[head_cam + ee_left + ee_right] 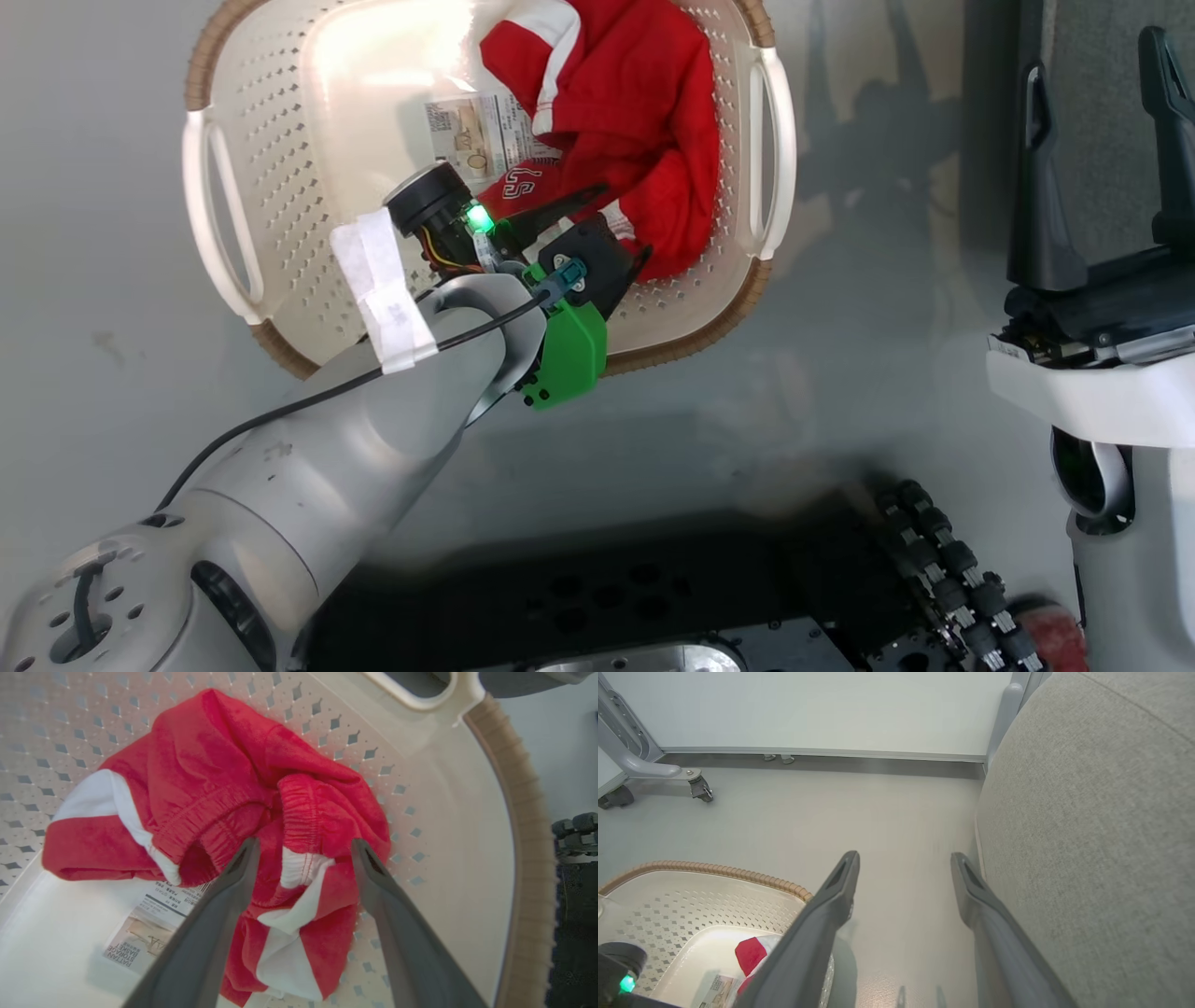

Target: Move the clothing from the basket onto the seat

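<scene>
Location: the clothing (pixel 215 774) is lying crumpled inside the basket (pixel 280 140), bunched against the perforated wall on the robot's right side and partly covering the paper label (pixel 140 933). The basket is sitting on the floor (pixel 878 812). The seat (pixel 1087 835) is standing near it on the right, and none of the red fabric is lying on the part of it in view.

Left end effector (pixel 304 843): it is reaching down into the basket with its fingers spread wide, straddling a raised fold of the pile. It is pinching nothing. Whether the tips are touching the fabric cannot be told.

Right end effector (pixel 904 856): it is hanging spread and empty above the floor, between the basket and the seat, with the cushion just beside its outer finger.

Handling assessment: the fabric is looking thin, limp and light, so weight is posing no difficulty. It is likely to drape, trail and possibly catch on the brown rim when lifted. A pinch on a single smooth layer is likely to slip.

Recommended hold: the gathered elastic waistband (pixel 299 812), where several layers are bunching into a thick ridge directly between the left fingers. Whether the pile is holding one garment or more cannot be told, so a second pick may be needed.
</scene>
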Tool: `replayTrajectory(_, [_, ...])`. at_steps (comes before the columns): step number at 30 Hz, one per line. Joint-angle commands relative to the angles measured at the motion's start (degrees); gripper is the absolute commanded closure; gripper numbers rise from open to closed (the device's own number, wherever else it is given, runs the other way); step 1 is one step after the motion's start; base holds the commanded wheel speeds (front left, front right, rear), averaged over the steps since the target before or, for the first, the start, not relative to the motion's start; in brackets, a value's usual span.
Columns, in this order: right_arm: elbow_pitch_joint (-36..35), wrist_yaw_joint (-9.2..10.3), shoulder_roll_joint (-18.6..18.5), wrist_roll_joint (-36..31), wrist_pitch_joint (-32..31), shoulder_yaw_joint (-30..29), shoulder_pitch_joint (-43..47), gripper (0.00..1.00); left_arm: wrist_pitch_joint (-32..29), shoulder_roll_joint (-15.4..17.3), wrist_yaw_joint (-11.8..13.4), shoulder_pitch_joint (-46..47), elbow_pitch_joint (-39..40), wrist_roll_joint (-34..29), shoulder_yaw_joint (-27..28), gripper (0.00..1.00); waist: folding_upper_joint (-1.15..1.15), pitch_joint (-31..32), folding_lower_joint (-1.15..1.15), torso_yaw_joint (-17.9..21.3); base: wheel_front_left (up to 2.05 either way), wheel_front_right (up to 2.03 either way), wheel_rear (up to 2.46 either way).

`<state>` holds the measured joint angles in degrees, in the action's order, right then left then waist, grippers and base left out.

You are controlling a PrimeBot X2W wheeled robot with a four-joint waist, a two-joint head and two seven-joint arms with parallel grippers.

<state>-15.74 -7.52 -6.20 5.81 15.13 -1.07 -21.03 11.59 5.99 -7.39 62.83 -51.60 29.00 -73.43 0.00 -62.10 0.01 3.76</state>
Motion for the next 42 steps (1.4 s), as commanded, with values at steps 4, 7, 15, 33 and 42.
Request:
replayTrajectory(4, [-0.98, 0.06, -0.66, 0.25, 0.02, 0.96, 1.25, 0.0, -1.34, -0.39, -0.13, 0.17, -0.39, -0.41, 0.05, 0.0, 0.0, -1.23, -0.01, 0.95, 0.0, 0.0, 0.0])
replayTrajectory(7, [-1.55, 0.06, -0.97, -0.04, 0.02, 1.73, 1.52, 0.0, -1.71, -0.71, -0.12, 0.71, -1.13, -0.57, 0.06, 0.0, 0.0, -1.53, -0.01, 1.14, 0.0, 0.0, 0.0])
replayTrajectory(15, [-2.39, 0.06, -1.99, -0.17, 0.02, 3.26, 3.28, 0.0, -2.45, -2.03, -0.12, 1.89, -5.04, -1.85, 0.04, 0.0, 0.0, -1.85, -0.01, 1.32, 0.0, 0.0, 0.0])
replayTrajectory(33, [-3.65, 0.06, -2.69, -0.08, 0.02, 4.33, 3.68, 0.0, -4.68, -2.85, -0.13, 0.12, -4.48, -3.07, 0.05, 1.0, 0.0, -1.76, -0.01, 1.49, 0.0, 0.0, 0.0])
replayTrajectory(42, [-3.03, 0.06, -2.45, 0.12, 0.02, 3.52, 1.26, 0.0, -0.39, -2.92, -0.12, 2.95, -5.65, -1.12, 0.04, 1.0, 0.0, -1.87, -0.01, -0.89, 0.0, 0.0, 0.0])
